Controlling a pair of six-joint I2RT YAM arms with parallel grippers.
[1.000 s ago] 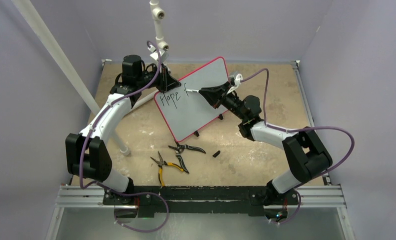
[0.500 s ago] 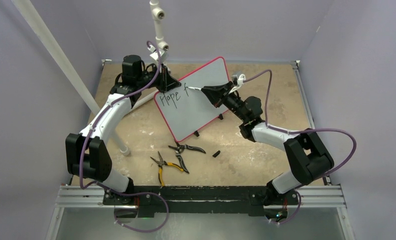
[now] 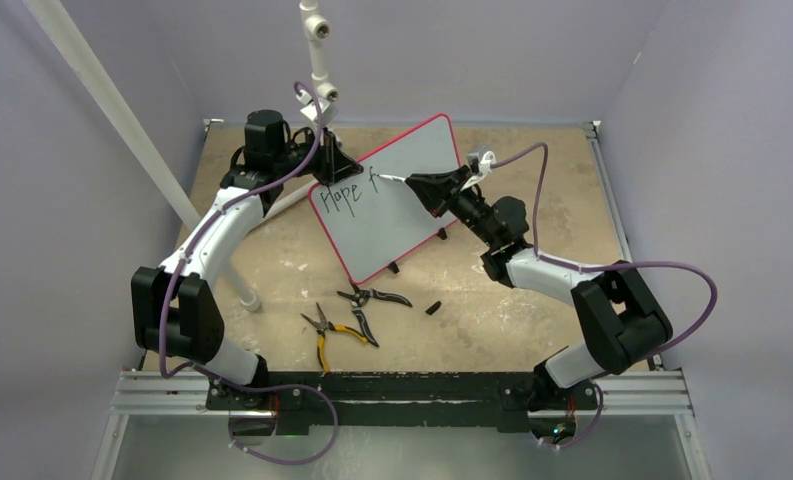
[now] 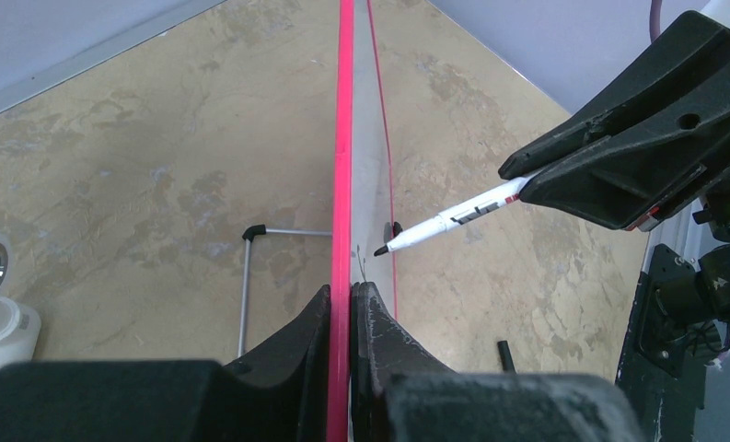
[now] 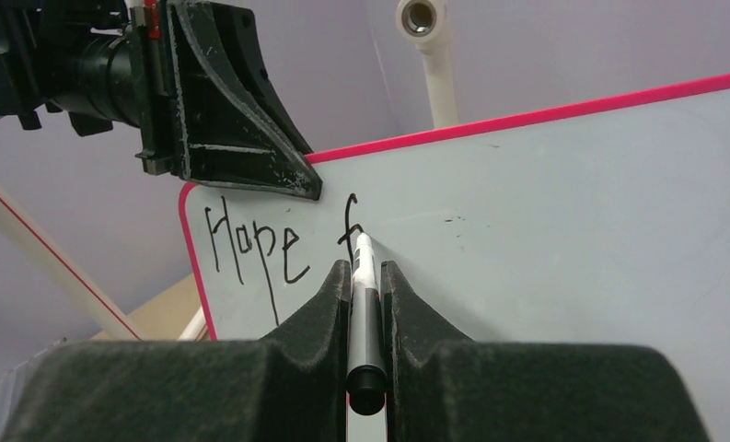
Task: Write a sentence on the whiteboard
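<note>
The whiteboard [image 3: 392,215] stands tilted on its feet, red-pink framed. The sentence on it reads "Hope f" [image 3: 347,192] in black, also in the right wrist view [image 5: 255,244]. My left gripper [image 3: 334,168] is shut on the board's top left edge, which shows edge-on between its jaws [image 4: 344,290]. My right gripper [image 3: 414,183] is shut on a white and grey marker [image 5: 365,285]. The marker's tip is at the right end of the "f"'s crossbar. In the left wrist view the marker [image 4: 453,219] points at the board face [image 4: 370,184].
Yellow-handled pliers [image 3: 324,330] and black-handled pliers [image 3: 372,297] lie on the tan table in front of the board. A small black cap [image 3: 433,307] lies to their right. White pipes stand behind the board [image 3: 319,50] and slant at the left [image 3: 122,120].
My right wrist has shifted a little to the right and back, and the marker tip has moved slightly right at the "f". The left arm and the board have not moved.
</note>
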